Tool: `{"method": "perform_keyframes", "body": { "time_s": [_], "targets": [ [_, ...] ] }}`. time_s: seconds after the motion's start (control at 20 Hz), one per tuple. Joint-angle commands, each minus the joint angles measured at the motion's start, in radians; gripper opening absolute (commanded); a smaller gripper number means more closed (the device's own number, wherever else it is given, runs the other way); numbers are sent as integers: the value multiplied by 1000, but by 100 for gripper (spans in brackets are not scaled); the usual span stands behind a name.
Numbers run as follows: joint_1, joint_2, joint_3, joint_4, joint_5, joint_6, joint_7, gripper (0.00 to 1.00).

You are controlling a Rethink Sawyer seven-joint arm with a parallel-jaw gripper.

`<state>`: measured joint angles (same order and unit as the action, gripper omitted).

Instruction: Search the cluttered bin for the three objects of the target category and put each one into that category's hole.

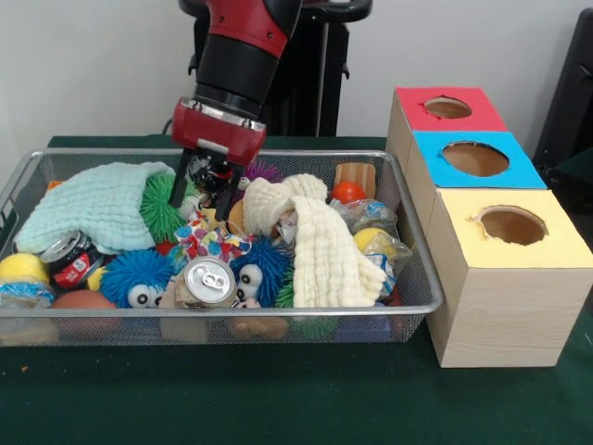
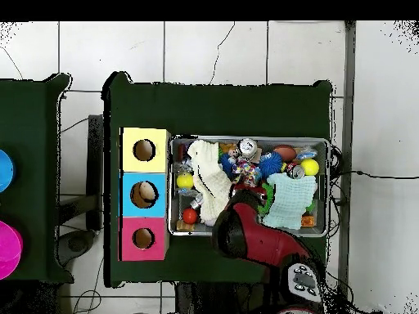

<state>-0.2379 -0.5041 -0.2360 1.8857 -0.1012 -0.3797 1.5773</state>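
The wire mesh bin is full of toys, cans and towels; it also shows in the overhead view. One spotted white cloth lies near the bin's middle, just behind a silver can; it shows in the overhead view too. No other spotted cloth shows. My gripper hangs open and empty just above and behind that cloth, between the mint towel and the cream towel. In the overhead view my arm does not hide the cloth. The yellow-topped box's hole is outside the bin.
A mint-green towel lies at the bin's left, a cream waffle towel right of the gripper. Blue spiky balls, a red can and a yellow ball crowd the front. Blue-topped and red-topped boxes stand behind the yellow one.
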Motion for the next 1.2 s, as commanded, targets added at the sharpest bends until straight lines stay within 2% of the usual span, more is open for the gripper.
{"method": "perform_keyframes", "body": {
  "time_s": [0.05,0.25,0.5,0.8,1.2],
  "targets": [
    [-63,98,104,-88,-20,-77,205,100],
    [-94,115,158,-93,-51,-127,227,100],
    [-114,116,182,-85,-66,-165,230,100],
    [-205,133,307,-85,-155,-146,253,100],
    [-271,63,419,-42,-228,-91,242,100]
  ]
}}
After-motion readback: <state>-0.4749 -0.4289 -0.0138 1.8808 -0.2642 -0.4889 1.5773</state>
